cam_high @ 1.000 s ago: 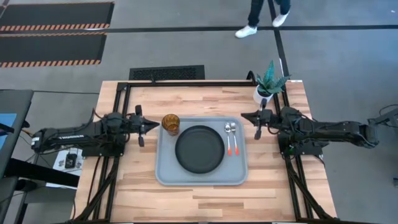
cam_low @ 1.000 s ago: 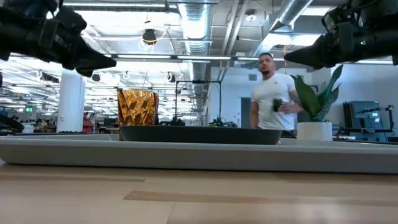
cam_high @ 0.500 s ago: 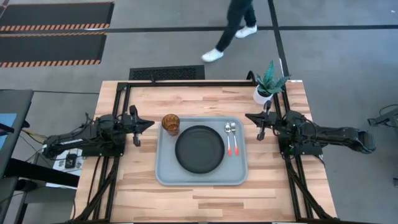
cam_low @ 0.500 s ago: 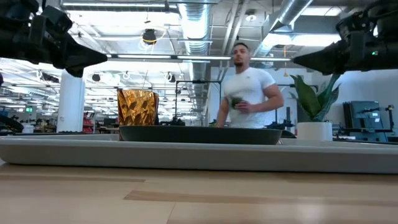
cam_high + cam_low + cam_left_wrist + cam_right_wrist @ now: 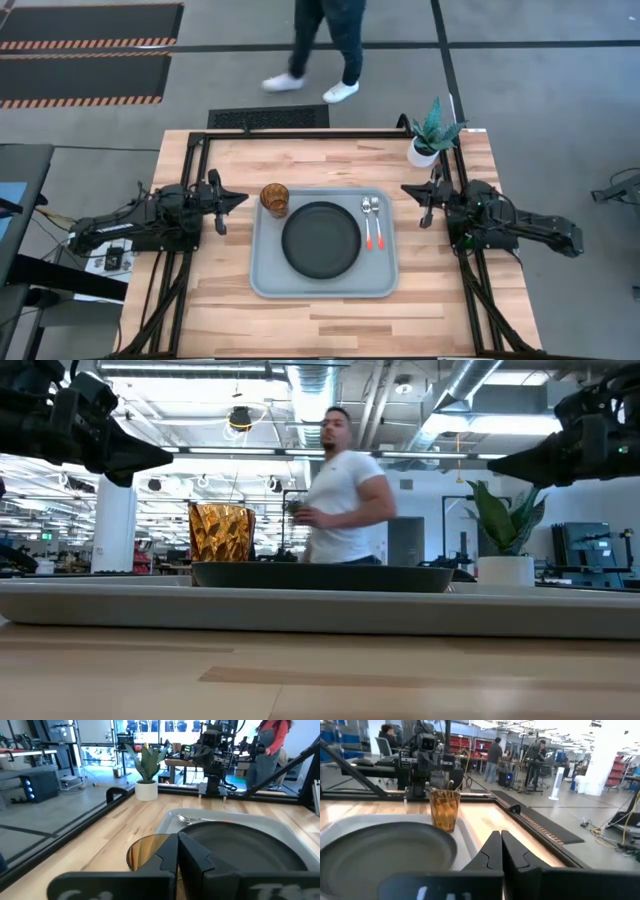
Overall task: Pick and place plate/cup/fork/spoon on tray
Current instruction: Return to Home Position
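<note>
Plate (image 5: 321, 238) sits mid-tray (image 5: 320, 293), cup (image 5: 275, 198) in its far-left corner; left gripper (image 5: 243, 198) and right gripper (image 5: 404, 188), fingers together, flank the tray.

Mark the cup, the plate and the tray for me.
cup (image 5: 275, 199): high view, its open top.
plate (image 5: 321, 238): high view, its centre.
tray (image 5: 300, 287): high view, bare floor by its rim.
</note>
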Controlling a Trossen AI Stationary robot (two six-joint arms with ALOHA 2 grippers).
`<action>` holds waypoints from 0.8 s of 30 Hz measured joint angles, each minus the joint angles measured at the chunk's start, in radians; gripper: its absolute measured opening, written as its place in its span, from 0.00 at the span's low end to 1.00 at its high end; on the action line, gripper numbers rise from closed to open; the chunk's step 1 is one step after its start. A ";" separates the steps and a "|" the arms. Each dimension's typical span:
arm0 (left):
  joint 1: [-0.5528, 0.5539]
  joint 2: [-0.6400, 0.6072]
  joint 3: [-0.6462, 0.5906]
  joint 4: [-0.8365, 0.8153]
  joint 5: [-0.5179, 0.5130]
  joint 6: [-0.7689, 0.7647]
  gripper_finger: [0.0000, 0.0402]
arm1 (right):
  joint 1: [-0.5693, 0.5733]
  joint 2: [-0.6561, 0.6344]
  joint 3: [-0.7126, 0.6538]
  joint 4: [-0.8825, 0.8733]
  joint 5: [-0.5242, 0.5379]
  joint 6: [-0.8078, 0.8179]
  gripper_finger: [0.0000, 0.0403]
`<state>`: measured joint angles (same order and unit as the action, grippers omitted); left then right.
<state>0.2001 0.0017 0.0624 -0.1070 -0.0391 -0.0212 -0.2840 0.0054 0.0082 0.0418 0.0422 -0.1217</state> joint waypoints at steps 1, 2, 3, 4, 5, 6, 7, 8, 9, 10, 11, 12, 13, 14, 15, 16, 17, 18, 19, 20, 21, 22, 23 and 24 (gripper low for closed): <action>0.000 0.000 0.000 0.000 -0.001 0.000 0.00 | 0.000 0.001 0.000 -0.004 0.001 0.004 0.01; 0.000 0.000 -0.001 0.000 -0.001 0.000 0.00 | 0.000 -0.004 0.000 -0.006 0.001 0.009 0.01; 0.000 0.000 -0.001 0.001 -0.001 0.000 0.00 | 0.000 -0.005 0.000 -0.007 0.001 0.009 0.01; 0.000 0.000 -0.001 0.001 -0.002 0.000 0.00 | 0.000 -0.005 0.000 -0.005 0.000 0.008 0.01; 0.000 0.000 -0.001 0.001 -0.002 0.000 0.00 | 0.001 -0.003 0.000 -0.005 -0.005 0.004 0.01; 0.000 0.000 -0.001 0.000 -0.002 0.000 0.00 | 0.001 -0.004 0.000 -0.006 -0.013 0.001 0.01; 0.000 0.000 -0.001 0.000 -0.002 0.000 0.00 | 0.001 -0.004 -0.001 -0.006 -0.014 0.001 0.01; 0.000 0.000 -0.001 0.000 -0.005 0.002 0.00 | 0.001 -0.004 -0.001 -0.006 -0.014 0.002 0.01; 0.000 0.000 -0.001 0.000 -0.009 0.006 0.00 | 0.001 -0.004 -0.001 -0.008 -0.014 0.005 0.01; 0.000 0.000 -0.002 -0.002 -0.010 0.007 0.00 | 0.001 -0.004 -0.001 -0.013 -0.015 0.007 0.01; 0.000 0.000 -0.002 -0.007 -0.016 0.011 0.00 | 0.001 -0.004 -0.001 -0.018 -0.016 0.009 0.01; 0.000 0.000 -0.002 -0.011 -0.022 0.014 0.00 | 0.001 -0.004 -0.001 -0.019 -0.016 0.009 0.01; 0.000 0.000 -0.002 -0.011 -0.025 0.016 0.00 | 0.001 -0.004 -0.001 -0.019 -0.016 0.009 0.01; 0.000 0.000 -0.002 -0.011 -0.027 0.022 0.00 | -0.001 -0.004 -0.001 -0.020 -0.017 0.009 0.01; 0.000 0.000 -0.002 -0.011 -0.027 0.028 0.00 | -0.005 -0.004 -0.001 -0.021 -0.017 0.009 0.01; 0.000 0.000 -0.002 -0.011 -0.027 0.031 0.00 | -0.010 -0.004 -0.002 -0.021 -0.017 0.009 0.01; 0.000 0.000 -0.002 -0.011 -0.027 0.031 0.00 | -0.016 -0.004 -0.002 -0.022 -0.017 0.009 0.02; 0.000 0.000 -0.002 -0.011 -0.027 0.030 0.00 | -0.023 -0.004 -0.002 -0.023 -0.017 0.009 0.02; 0.000 0.000 -0.002 -0.011 -0.027 0.025 0.00 | -0.030 -0.002 -0.002 -0.023 -0.017 0.009 0.03; 0.000 0.000 -0.002 -0.011 -0.027 0.019 0.00 | -0.038 0.003 -0.002 -0.023 -0.017 0.009 0.04; 0.000 0.000 -0.002 -0.011 -0.027 0.013 0.00 | -0.047 0.004 -0.002 -0.024 -0.017 0.008 0.04; 0.000 0.000 -0.002 -0.010 -0.027 0.007 0.00 | -0.057 0.003 -0.002 -0.024 -0.017 0.009 0.05; 0.000 0.000 -0.002 -0.010 -0.027 0.003 0.00 | -0.066 0.003 -0.002 -0.024 -0.016 0.009 0.06; 0.000 0.000 -0.002 -0.011 -0.028 0.002 0.00 | -0.075 0.003 -0.002 -0.024 -0.016 0.009 0.06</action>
<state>0.2001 0.0017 0.0608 -0.1177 -0.0666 -0.0196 -0.3589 0.0086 0.0063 0.0176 0.0257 -0.1127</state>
